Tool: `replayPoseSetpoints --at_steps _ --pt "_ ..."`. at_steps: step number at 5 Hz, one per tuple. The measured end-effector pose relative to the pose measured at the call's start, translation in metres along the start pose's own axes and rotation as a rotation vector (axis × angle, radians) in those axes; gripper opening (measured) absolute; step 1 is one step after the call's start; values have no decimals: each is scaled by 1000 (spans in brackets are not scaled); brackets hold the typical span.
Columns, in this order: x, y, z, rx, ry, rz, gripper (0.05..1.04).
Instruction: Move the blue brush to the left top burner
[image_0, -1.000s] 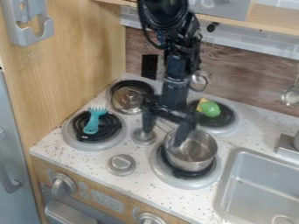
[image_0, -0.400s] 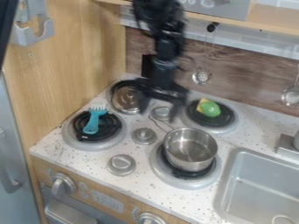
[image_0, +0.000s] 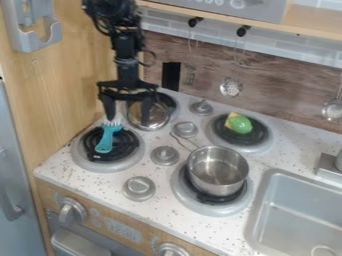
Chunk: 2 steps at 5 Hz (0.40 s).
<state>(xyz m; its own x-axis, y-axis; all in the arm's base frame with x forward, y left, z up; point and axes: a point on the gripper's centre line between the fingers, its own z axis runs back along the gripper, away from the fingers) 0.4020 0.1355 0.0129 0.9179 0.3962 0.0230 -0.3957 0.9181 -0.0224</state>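
Wht speckled ctr (image_0: 160, 215) w/ 4 burners (image_0: 112, 167) & gray knobs (image_0: 139, 188).

You have a steel pot (image_0: 218, 172) on a burner (image_0: 194, 201). Right of the pot is a grey sink (image_0: 284, 227). Behind the pot, you see a green toy (image_0: 241, 125) against a yellow piece (image_0: 231, 118); above those, still behind the pot, hangs a perforated ladle (image_0: 231, 88).
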Motion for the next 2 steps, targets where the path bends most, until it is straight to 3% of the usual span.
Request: replayPoseSetpoints --at_steps 1,2 --pt "8 21 0 9 -46 49 999" --pt "8 25 -22 12 -33 77 999"
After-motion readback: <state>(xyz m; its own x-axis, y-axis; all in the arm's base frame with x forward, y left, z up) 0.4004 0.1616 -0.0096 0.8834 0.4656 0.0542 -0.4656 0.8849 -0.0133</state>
